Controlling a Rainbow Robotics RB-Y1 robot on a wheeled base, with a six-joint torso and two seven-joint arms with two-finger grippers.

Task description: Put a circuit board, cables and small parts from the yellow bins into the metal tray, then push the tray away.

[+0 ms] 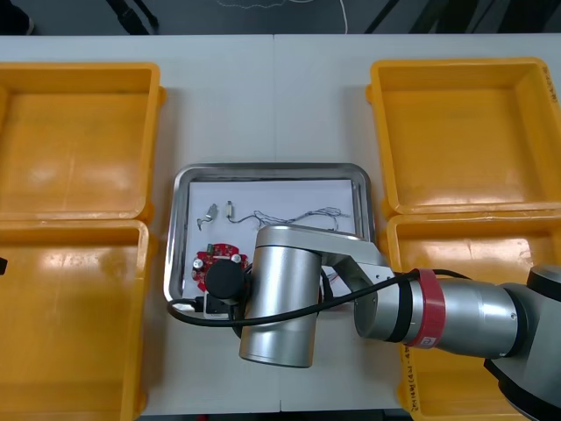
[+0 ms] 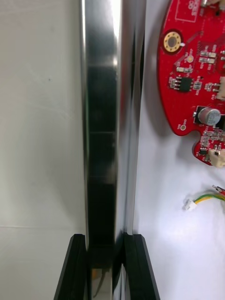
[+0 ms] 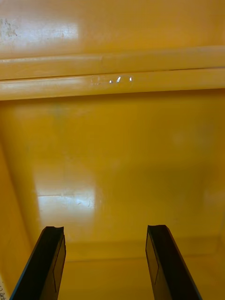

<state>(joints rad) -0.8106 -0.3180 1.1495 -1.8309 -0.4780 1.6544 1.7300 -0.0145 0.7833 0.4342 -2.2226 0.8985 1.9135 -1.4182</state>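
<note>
At the lower centre of the front view, the right arm (image 1: 280, 294) reaches over the near edge of the metal tray (image 1: 267, 168). The right gripper (image 2: 105, 239) is clamped on the tray's shiny rim, with one black finger on each side of it. Just inside the rim, on the white lining, lie the round red circuit board (image 2: 192, 70) and a green and yellow cable (image 2: 206, 199). Farther in, toward the frame's middle, are two small metal parts (image 1: 210, 213) and a thin cable (image 1: 307, 213). The left gripper (image 3: 105, 232) hangs above the floor of a yellow bin (image 3: 112, 154), its fingers spread apart and holding nothing.
</note>
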